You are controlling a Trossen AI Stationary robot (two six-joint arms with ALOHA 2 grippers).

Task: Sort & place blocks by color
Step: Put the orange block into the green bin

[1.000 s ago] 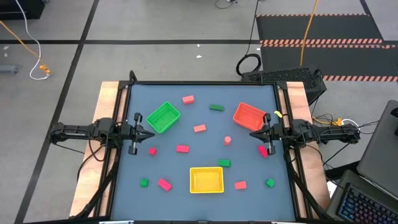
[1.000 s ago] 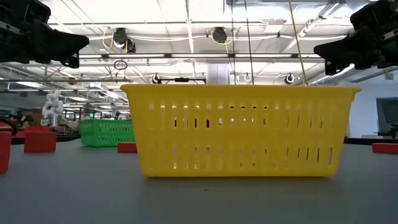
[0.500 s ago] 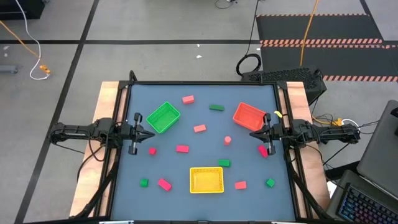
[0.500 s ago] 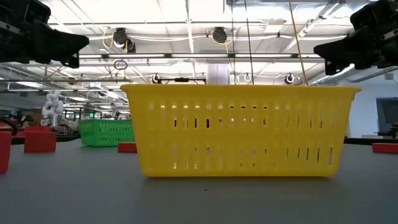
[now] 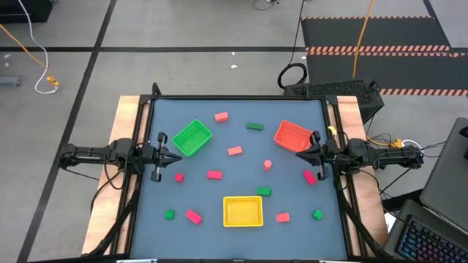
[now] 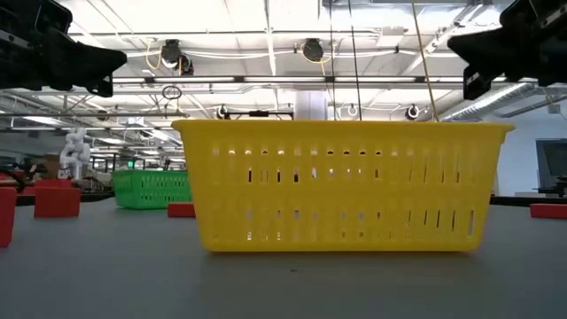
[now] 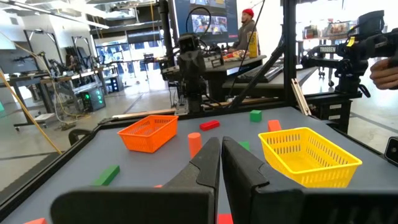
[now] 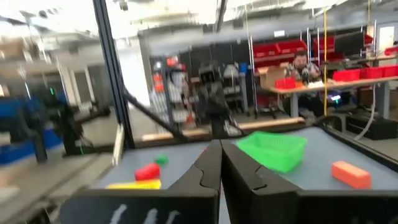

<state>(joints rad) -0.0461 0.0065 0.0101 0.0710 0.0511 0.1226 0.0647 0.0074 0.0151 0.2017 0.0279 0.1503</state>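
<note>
Small green, red and pink blocks lie scattered flat on the blue-grey table [image 5: 241, 109]: a pink one [image 5: 221, 116], a green one [image 5: 254, 126], a red one [image 5: 310, 177] and several more. My left gripper [image 5: 170, 155] is shut and empty above the table's left side, near the green tray [image 5: 192, 137]. My right gripper [image 5: 301, 154] is shut and empty above the right side, beside the red tray [image 5: 293, 136] and over the red block. Both also show high in the low view, the left gripper [image 6: 111, 62] and the right gripper [image 6: 461, 49].
A yellow tray [image 5: 243, 210] stands at the near middle and fills the low view [image 6: 341, 186]. Wooden rails [image 5: 128, 117] edge the table left and right. People work at benches in the room beyond, as the left wrist view [image 7: 247, 28] shows.
My right gripper has risen and shifted a little toward the table's far edge; it stays shut. My left gripper and the blocks have kept still.
</note>
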